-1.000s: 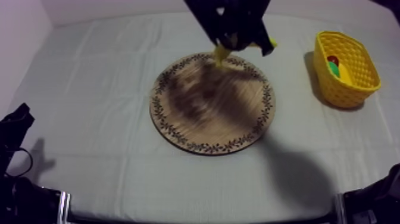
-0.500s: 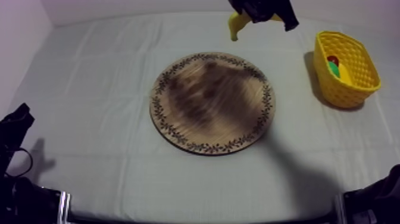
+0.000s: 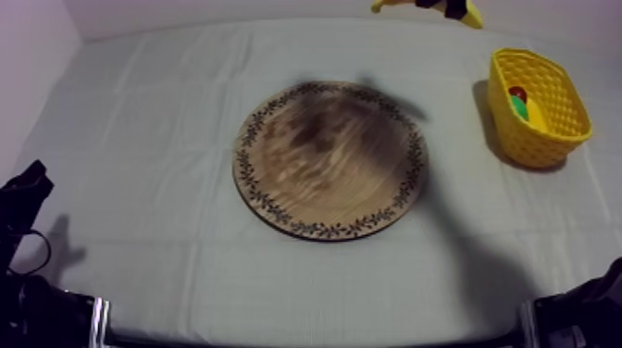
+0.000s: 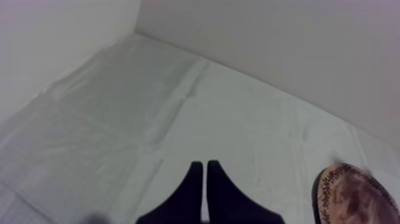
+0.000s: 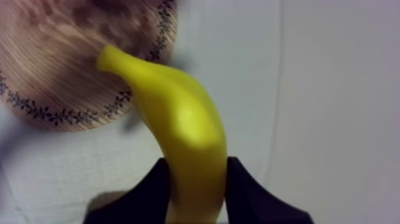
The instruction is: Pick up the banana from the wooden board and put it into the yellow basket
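Right pincer [image 5: 198, 165] grips the banana [image 5: 178, 119] aloft, clear of the board [image 3: 329, 157], mid-carry; next it must swing over the basket [image 3: 537, 148] and release; left pincer [image 4: 205, 168] rests closed, empty.

Banana [image 5: 184, 125] (in right end effector [image 5: 196, 164]) higher now, off the wooden board [image 3: 329, 159], nearer the basket [image 3: 535, 148].

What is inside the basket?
A small red fruit and something green lie in the basket. Its walls cover the rest of the inside.
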You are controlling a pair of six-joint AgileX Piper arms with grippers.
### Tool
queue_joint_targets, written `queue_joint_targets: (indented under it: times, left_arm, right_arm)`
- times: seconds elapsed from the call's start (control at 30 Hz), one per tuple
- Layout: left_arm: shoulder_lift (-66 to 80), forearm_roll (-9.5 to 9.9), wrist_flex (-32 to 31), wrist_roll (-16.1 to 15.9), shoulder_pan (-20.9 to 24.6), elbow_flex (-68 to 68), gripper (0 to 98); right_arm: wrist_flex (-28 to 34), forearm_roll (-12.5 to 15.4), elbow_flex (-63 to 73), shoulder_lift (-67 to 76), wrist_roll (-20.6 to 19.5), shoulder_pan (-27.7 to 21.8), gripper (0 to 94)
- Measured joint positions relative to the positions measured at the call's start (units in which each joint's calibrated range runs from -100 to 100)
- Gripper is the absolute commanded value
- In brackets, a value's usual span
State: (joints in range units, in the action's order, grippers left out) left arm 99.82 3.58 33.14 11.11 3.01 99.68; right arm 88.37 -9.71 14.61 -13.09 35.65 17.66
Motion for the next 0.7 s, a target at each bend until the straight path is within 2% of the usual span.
queue_joint_targets:
  times: [0.3, 0.7]
  left_arm:
    - [0.0, 0.0, 0.0, 0.0, 0.0, 0.0, 0.1]
    - [0.0, 0.0, 0.0, 0.0, 0.0, 0.0, 0.1]
  right_arm:
    - [2.1, -1.7, 3.9, -2.0, -6.0, -4.9, 23.2]
    - [4.9, -1.7, 5.7, -3.7, -12.3, -13.0, 23.5]
